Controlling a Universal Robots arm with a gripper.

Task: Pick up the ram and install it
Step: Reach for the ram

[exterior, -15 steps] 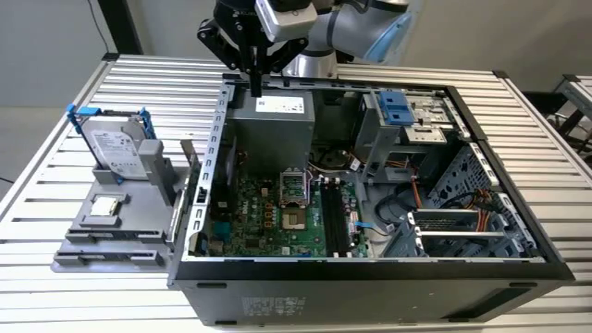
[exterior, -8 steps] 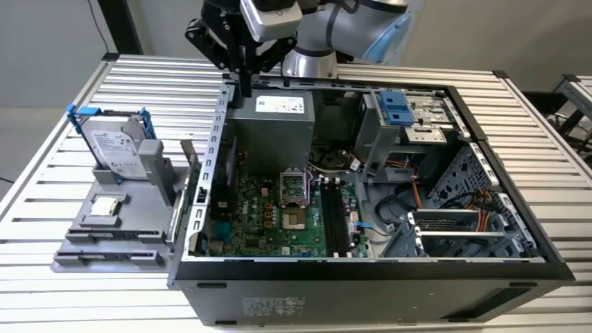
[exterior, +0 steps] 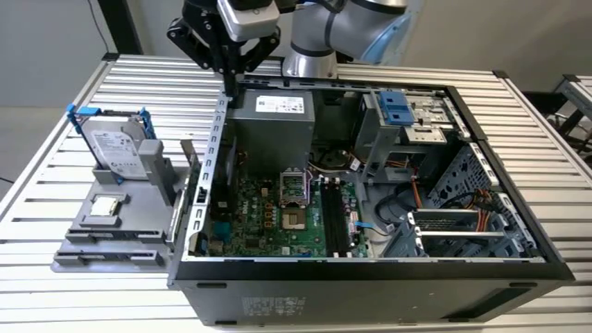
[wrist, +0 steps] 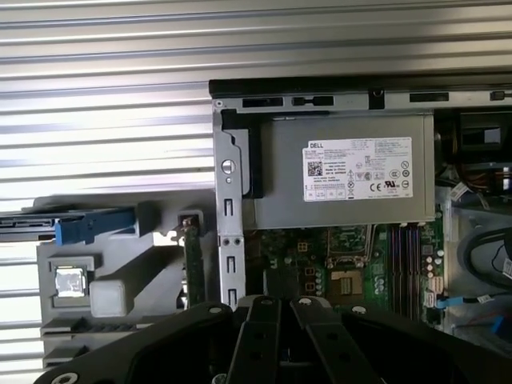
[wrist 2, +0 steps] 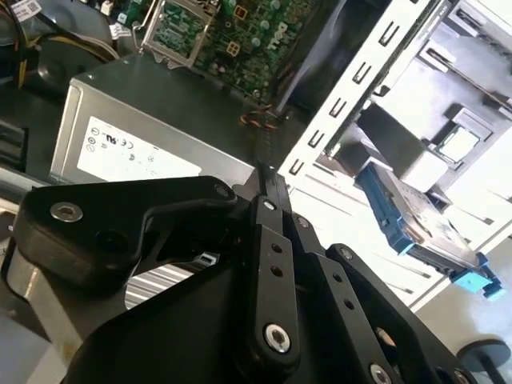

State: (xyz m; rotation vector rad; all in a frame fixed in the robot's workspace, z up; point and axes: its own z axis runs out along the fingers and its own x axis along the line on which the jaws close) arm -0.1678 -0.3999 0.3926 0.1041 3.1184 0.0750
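The ram (wrist: 190, 268) is a thin dark green stick standing on edge in the grey holder (wrist: 120, 300), just outside the computer case's side wall (wrist: 228, 240). My gripper (exterior: 229, 89) hangs fingers-down over the case's rear corner, by the power supply (exterior: 273, 118). Its fingers meet at one thin point in both wrist views (wrist 2: 270, 172) (wrist: 280, 302), shut with nothing between them. It stands above and apart from the ram. The long black memory slots (exterior: 337, 215) lie on the green motherboard (exterior: 263, 215) inside the open case.
On the holder (exterior: 111, 236) stand a silver hard drive in a blue-tabbed frame (exterior: 116, 146) and a small square processor chip (exterior: 107, 206). The case holds a drive cage (exterior: 407, 118), cables (exterior: 407, 201) and the processor socket (exterior: 294, 201). A slatted metal table (exterior: 55, 125) surrounds it.
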